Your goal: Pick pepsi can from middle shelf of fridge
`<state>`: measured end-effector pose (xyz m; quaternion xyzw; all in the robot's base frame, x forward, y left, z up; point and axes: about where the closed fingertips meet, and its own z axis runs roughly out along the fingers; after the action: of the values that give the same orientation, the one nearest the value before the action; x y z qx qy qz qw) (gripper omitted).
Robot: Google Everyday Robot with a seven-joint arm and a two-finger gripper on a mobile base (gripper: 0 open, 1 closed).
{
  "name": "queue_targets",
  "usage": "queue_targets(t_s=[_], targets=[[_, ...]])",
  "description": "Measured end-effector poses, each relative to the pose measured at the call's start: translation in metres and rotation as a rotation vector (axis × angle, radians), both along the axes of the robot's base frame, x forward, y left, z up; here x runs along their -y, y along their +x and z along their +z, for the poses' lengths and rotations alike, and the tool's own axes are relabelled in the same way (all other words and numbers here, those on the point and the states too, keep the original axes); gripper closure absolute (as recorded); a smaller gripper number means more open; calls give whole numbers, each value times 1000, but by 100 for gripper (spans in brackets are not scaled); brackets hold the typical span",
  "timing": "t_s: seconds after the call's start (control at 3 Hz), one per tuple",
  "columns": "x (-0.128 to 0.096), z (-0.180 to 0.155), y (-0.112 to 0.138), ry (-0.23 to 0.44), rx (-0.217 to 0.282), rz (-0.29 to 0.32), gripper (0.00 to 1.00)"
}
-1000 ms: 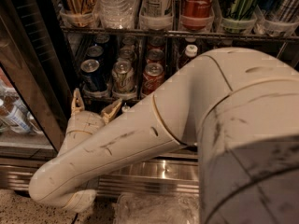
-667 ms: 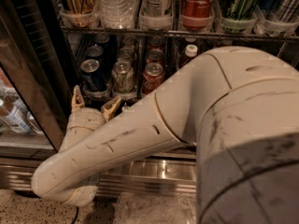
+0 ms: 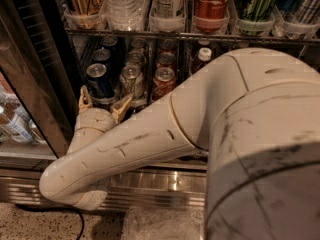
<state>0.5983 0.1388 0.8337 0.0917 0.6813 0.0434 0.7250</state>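
Nearest, filling the view from 3 to 6 o'clock, is the robot's bulky white arm (image 3: 260,154). Its forearm slopes down to 8 o'clock and bends up at the wrist into the fridge (image 3: 160,184), above the ribbed steel base.

The gripper (image 3: 102,104) sits at the front edge of the middle shelf (image 3: 144,102). Its two tan fingers (image 3: 85,99) are spread apart, one on either side of the foot of the front pepsi can (image 3: 99,81), which stands at 12 o'clock from the gripper in the leftmost lane. Whether the fingers touch the can cannot be told.

This looks like the end of the reach, with the grasp not yet made. The next move would call for closing on the can squarely, then drawing it straight out toward 6 o'clock.

Just beside the can at 3 o'clock stands a silver can (image 3: 130,77), close to the right finger and easy to nudge. A red cola can (image 3: 163,80) follows. More blue cans (image 3: 102,56) line up behind at 12 o'clock. Overhead, the rack of tall drinks (image 3: 165,35) carries a Coca-Cola can (image 3: 212,1), limiting lift. The glass door (image 3: 20,109) stands at 9 o'clock.
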Motion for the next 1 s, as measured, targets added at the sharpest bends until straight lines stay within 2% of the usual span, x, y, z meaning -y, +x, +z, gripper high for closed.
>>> queue_targets(t_s=[0.33, 0.67, 1.0], targets=[[2, 3, 18, -23, 5, -1, 21], [-3, 4, 23, -28, 9, 6, 21], [-24, 11, 35, -51, 34, 35, 24]])
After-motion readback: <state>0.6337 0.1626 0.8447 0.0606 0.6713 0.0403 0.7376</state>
